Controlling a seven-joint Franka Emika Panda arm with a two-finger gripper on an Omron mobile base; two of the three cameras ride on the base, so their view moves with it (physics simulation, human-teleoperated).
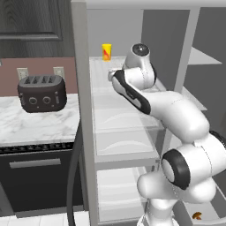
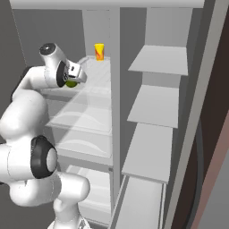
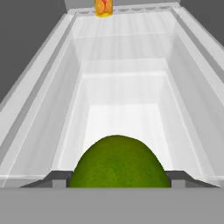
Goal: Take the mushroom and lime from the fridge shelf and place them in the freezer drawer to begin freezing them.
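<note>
Fridge (image 2: 114, 53): open, with see-through shelves on one side and grey shelves on the other.
Arm (image 1: 176, 114): white, reaching up to the top shelf.
Toaster (image 1: 42, 92): dark, on the marble counter (image 1: 26, 126) beside the fridge.
Shelf (image 3: 124, 48): wide, whitish and see-through, running back to the fridge wall.
Gripper (image 2: 73, 78): up at the front of the shelf, jaws pinching the lime from both sides.
Lime (image 3: 118, 162): round and green, held between the two dark tips.
Cup (image 2: 99, 51): yellow with a red mark, standing at the back of the shelf, well apart from the lime.
Mushroom (image 1: 197, 216): small brown thing low down by the robot's base, in a pale grey drawer (image 1: 212, 211).
</note>
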